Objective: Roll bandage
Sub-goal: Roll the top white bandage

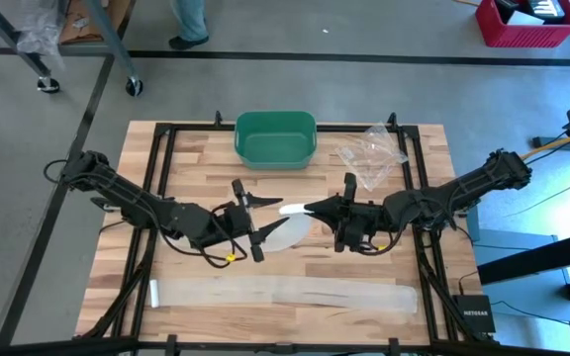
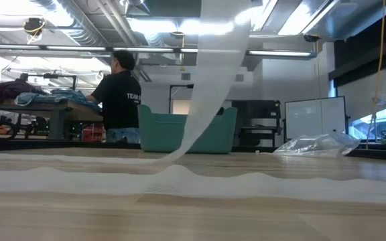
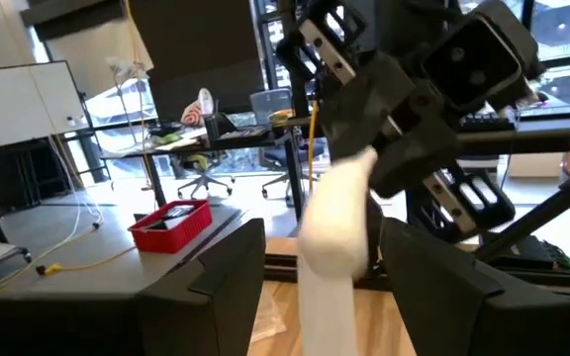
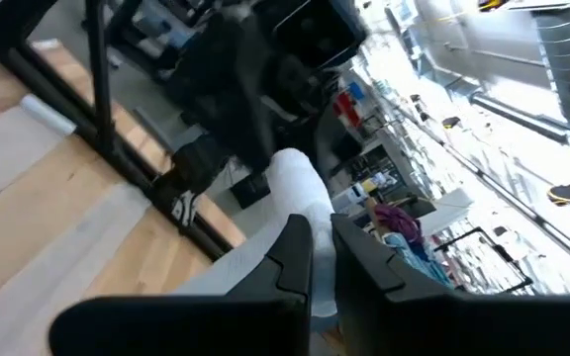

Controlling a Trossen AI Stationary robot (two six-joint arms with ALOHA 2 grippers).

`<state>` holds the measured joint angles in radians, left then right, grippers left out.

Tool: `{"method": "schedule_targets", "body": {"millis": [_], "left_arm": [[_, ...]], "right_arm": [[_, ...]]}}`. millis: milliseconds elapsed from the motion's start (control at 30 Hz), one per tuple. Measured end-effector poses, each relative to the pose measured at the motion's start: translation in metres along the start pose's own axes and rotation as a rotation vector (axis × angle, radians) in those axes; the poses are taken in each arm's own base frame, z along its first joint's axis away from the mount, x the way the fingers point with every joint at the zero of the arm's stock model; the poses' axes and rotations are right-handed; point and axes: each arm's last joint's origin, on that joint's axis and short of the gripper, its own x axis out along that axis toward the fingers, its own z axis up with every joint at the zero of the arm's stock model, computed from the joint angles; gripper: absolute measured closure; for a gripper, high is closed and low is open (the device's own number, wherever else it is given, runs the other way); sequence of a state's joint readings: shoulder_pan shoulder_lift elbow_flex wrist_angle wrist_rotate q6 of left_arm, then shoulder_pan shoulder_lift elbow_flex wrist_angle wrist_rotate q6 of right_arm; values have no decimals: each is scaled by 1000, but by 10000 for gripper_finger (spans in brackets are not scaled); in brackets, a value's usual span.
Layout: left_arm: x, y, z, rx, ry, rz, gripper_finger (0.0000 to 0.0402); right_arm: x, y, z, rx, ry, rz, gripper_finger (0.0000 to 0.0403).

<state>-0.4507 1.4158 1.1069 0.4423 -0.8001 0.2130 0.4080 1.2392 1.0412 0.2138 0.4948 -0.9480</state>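
Note:
The bandage is a long white strip. Its free end [image 1: 290,209] is up in the air above the middle of the table, with my right gripper [image 1: 308,209] shut on it. From there the strip [image 2: 213,73] hangs down, bends onto the wood [image 1: 287,237], and its long remainder [image 1: 285,294] lies flat to the left across the table's middle. My left gripper [image 1: 263,220] faces the right one, open. Its two fingers [image 3: 221,287] stand on either side of the hanging strip [image 3: 334,227]; I see no touch. Neither gripper shows in the low view. My right gripper pinches the bandage near its free end [image 4: 300,188] between its two shut fingers [image 4: 295,252]. The fingers are level and come from the table's right side. A short rounded stub of the strip sticks out past the fingertips. The strip hangs slack below the gripper, its lower part on the table.
A green bin [image 1: 275,138] stands at the table's far middle, and a crumpled clear plastic bag [image 1: 369,156] lies to its right. Dark frame rails [image 1: 161,178] run along the table's sides. A person [image 2: 119,100] stands in the room beyond the far edge.

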Motion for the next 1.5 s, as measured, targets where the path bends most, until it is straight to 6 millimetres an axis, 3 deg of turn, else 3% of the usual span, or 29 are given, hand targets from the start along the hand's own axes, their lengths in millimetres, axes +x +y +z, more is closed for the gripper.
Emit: {"method": "schedule_targets", "body": {"millis": [1000, 1133, 1500], "left_arm": [[1, 0, 0, 24, -2, -12, 305], [1, 0, 0, 30, -9, -10, 301], [-3, -4, 1, 102, -12, -28, 245]], "right_arm": [[2, 1, 1, 16, -31, 7, 377], [2, 1, 1, 16, -32, 6, 377], [2, 1, 1, 18, -32, 10, 377]]}}
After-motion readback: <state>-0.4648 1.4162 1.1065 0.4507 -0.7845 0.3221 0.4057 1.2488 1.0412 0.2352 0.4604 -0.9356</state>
